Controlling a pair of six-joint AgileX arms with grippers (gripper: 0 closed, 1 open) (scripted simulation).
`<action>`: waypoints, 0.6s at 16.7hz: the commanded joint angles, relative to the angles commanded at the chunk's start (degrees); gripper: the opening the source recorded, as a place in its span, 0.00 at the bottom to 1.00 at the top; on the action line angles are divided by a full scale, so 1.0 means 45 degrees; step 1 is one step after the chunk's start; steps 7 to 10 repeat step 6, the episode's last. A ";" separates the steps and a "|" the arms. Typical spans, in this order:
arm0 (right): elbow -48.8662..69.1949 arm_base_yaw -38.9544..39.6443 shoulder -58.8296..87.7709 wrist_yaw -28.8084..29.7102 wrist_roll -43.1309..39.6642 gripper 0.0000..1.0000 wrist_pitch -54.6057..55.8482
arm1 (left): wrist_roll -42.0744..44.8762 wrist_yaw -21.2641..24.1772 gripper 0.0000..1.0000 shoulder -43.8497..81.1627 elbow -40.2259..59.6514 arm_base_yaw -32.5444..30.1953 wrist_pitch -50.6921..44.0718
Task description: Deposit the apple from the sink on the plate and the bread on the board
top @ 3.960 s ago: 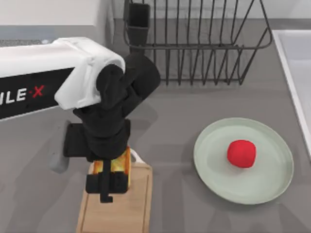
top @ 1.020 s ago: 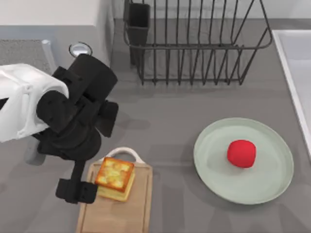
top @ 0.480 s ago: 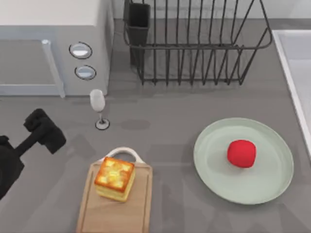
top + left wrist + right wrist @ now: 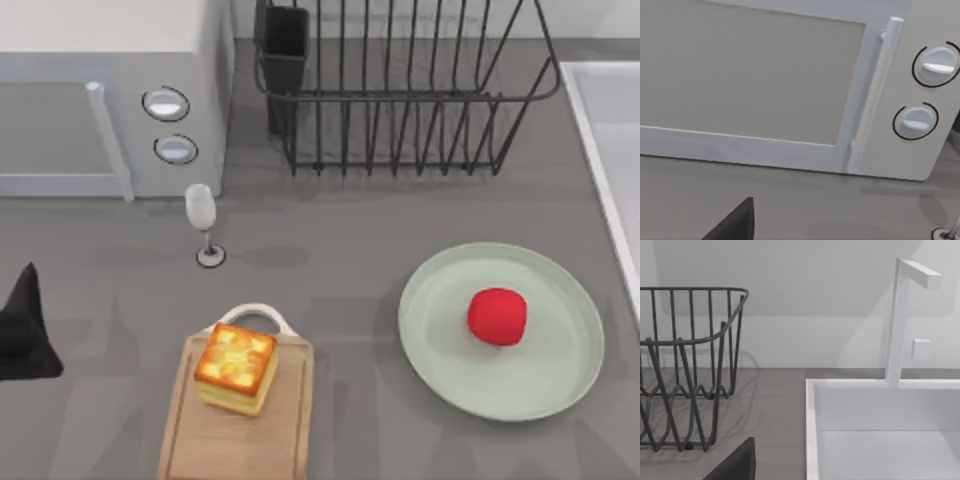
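grey table (image 4: pixel 340 280) carries board (image 4: pixel 240 435), plate (image 4: pixel 440 360), wine glass (image 4: pixel 202 225), dish rack (image 4: pixel 400 90), microwave (image 4: pixel 100 100).

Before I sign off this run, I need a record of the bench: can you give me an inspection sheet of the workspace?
Surface: grey countertop, no spills seen.
Job's things: small red round apple lies on the round mint-green plate; golden-topped bread cube sits on the light wooden cutting board; white-rimmed sink holds nothing seen.
Clutter: clear wine glass upright near the board's handle.
End effectors: left arm parked at the table's left edge.
Cables: nothing seen.
Surroundings: grey microwave, dark wire dish rack, white tap.
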 joint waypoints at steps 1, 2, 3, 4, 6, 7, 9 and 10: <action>0.0000 0.0000 0.0000 0.0000 0.0000 1.00 0.0000 | 0.0643 -0.0007 1.00 -0.0646 -0.0339 0.0265 0.0394; 0.0000 0.0000 0.0000 0.0000 0.0000 1.00 0.0000 | 0.1155 -0.0013 1.00 -0.1161 -0.0612 0.0487 0.0734; 0.0000 0.0000 0.0000 0.0000 0.0000 1.00 0.0000 | 0.1534 -0.0018 1.00 -0.1545 -0.0816 0.0660 0.1004; 0.0000 0.0000 0.0000 0.0000 0.0000 1.00 0.0000 | 0.1780 -0.0021 1.00 -0.1796 -0.0951 0.0778 0.1192; 0.0000 0.0000 0.0000 0.0000 0.0000 1.00 0.0000 | 0.1895 -0.0022 1.00 -0.1913 -0.1012 0.0834 0.1282; 0.0000 0.0000 0.0000 0.0000 0.0000 1.00 0.0000 | 0.1895 -0.0022 1.00 -0.1913 -0.1012 0.0834 0.1282; 0.0000 0.0000 0.0000 0.0000 0.0000 1.00 0.0000 | 0.1895 -0.0022 1.00 -0.1913 -0.1012 0.0834 0.1282; 0.0000 0.0000 0.0000 0.0000 0.0000 1.00 0.0000 | 0.1895 -0.0022 1.00 -0.1913 -0.1012 0.0834 0.1282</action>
